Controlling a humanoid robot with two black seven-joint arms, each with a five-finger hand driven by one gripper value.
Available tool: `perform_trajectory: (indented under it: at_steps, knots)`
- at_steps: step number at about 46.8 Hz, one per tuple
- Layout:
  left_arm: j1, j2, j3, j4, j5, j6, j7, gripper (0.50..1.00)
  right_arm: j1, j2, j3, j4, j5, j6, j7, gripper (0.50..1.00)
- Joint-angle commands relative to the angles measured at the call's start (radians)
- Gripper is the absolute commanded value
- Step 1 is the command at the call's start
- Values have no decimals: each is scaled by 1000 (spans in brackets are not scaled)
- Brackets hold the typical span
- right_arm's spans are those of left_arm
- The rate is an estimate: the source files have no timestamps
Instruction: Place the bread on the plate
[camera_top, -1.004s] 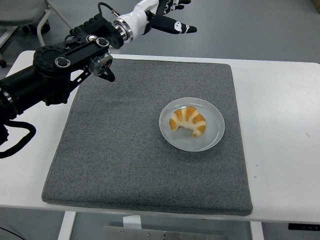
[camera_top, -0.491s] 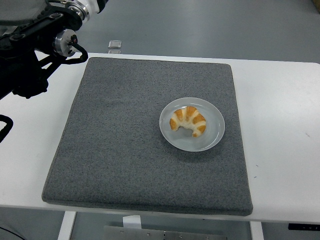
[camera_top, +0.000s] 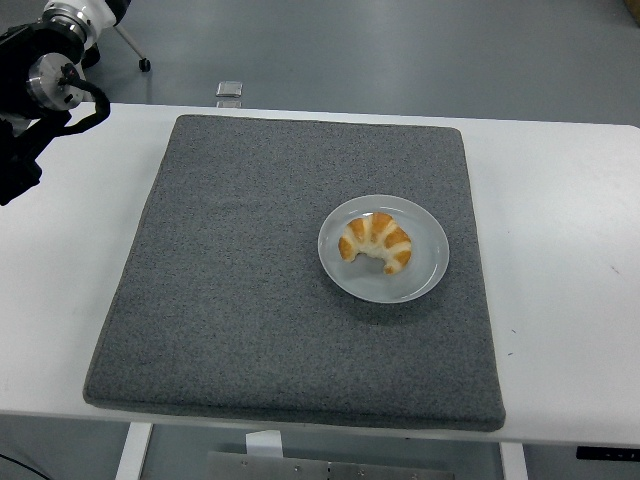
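A golden croissant-shaped bread lies on a small white plate, right of the middle of the grey mat. Only part of my black left arm shows, at the top left corner, far from the plate. Its hand is out of the picture. Nothing of the right arm is visible.
The grey mat covers most of the white table. A small silvery object lies just past the mat's far edge. Grey floor lies beyond the table.
My left arm has pulled back to the left and up, from over the mat's far left corner to the picture's top left corner; its hand has left the view. The bread and plate have stayed put.
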Motion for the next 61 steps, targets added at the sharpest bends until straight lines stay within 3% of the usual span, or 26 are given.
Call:
perform_trajectory:
  at_steps: [1,17,42,61]
  knots:
    - [19,14,-23,0,-25,-1,0,990,1,0,1,0,0,0,0,930]
    - [91,18,-101,4,-109,-1,0,990,-1,0,1,0,0,0,0,930]
    - [167,8,-106,9,-237,-3,-3,992,1,0,1,0,0,0,0,932]
    - [200,-38,-126,20,-249,-40,-49,994,-1,0,-2,0,0,0,0,930]
